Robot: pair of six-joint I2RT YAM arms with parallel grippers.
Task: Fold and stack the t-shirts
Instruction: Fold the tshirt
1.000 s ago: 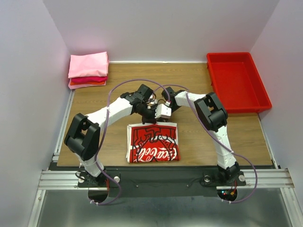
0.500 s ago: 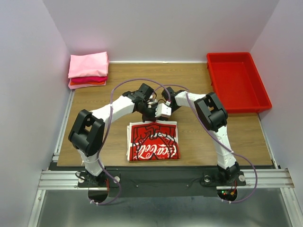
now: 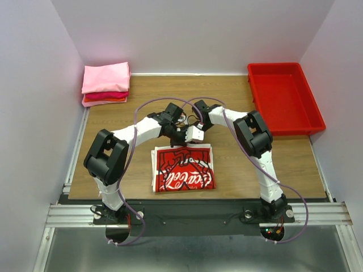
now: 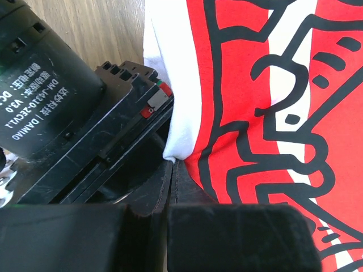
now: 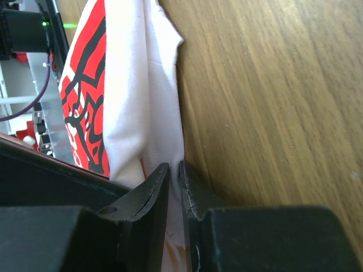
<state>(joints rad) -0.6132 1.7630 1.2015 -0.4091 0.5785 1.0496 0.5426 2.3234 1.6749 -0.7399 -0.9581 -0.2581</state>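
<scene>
From above, the folded white t-shirt (image 3: 183, 169) lies at the near middle of the table (image 3: 239, 164). The left wrist view shows the left gripper (image 4: 173, 181) clamped on its white hem; the right wrist view, the right gripper (image 5: 174, 181) slightly open around its edge.

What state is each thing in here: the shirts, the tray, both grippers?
white t-shirt, folded, lying on the table, far edge pinched by the left gripper.
pink and red t-shirts, folded and stacked at the far left corner.
red tray, empty, at the far right.
left gripper, shut on the white t-shirt's far edge.
right gripper, slightly open at the same edge.
</scene>
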